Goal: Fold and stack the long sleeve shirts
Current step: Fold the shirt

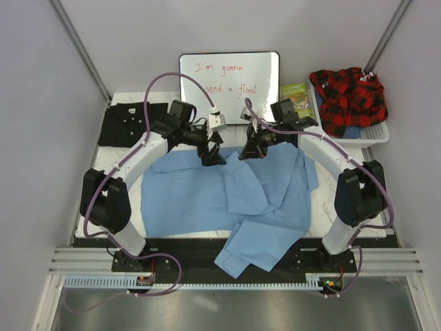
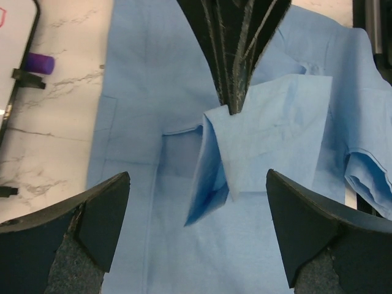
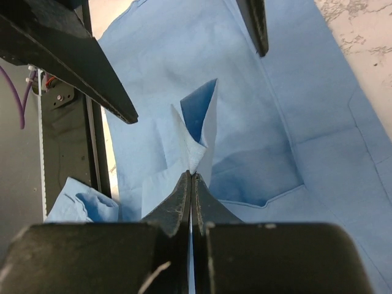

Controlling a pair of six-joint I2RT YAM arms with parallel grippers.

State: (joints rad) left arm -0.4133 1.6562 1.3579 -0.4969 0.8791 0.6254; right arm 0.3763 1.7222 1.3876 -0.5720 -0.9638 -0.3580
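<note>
the right gripper (image 3: pixel 191 177) is clamped on a raised fold of the light blue shirt (image 3: pixel 294 110), apparently to lift that edge for folding. the left gripper (image 2: pixel 197 177) hangs wide open just above the same fold, likely ready for a second hold. the shirt lies spread across the bench (image 2: pixel 61 122), one end draped over the near edge.

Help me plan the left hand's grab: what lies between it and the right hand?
A raised fold of the light blue shirt, pinched by the shut right hand; left wrist view shows it.
</note>
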